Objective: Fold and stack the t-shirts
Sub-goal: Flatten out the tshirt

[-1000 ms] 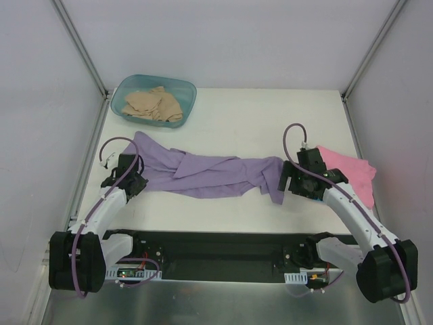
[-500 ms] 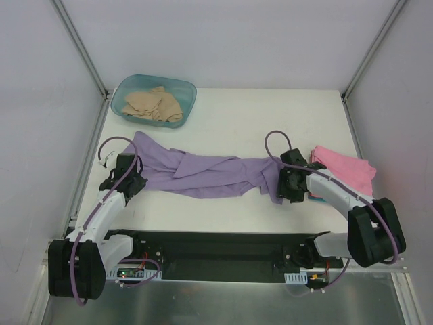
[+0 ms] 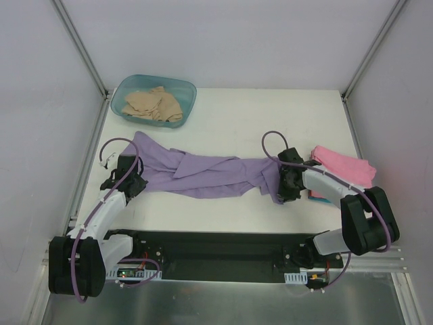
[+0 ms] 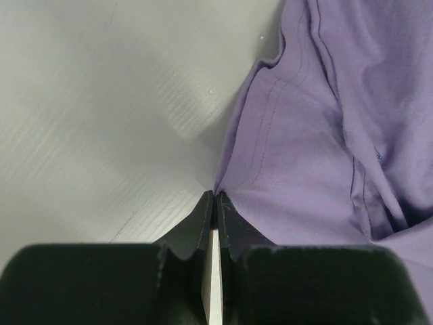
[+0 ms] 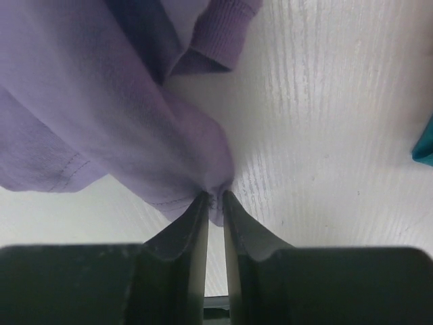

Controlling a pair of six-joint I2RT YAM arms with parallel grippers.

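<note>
A lavender purple t-shirt (image 3: 203,172) lies stretched and crumpled across the table between my two arms. My left gripper (image 3: 132,177) is shut on its left edge; the left wrist view shows the hem (image 4: 260,145) pinched at the fingertips (image 4: 215,196). My right gripper (image 3: 279,183) is shut on its right end, with cloth (image 5: 135,122) bunched between the tips (image 5: 214,198). A pink t-shirt (image 3: 345,170) lies folded at the right, just beyond the right arm. A tan t-shirt (image 3: 154,103) lies crumpled in the tub.
The teal plastic tub (image 3: 187,91) stands at the back left corner of the table. A teal object (image 5: 424,150) shows at the right edge of the right wrist view. Frame posts and white walls close in both sides. The black base rail (image 3: 216,247) runs along the near edge.
My right gripper has moved left to the purple shirt's right end, uncovering more of the pink shirt. The left gripper has barely moved.
</note>
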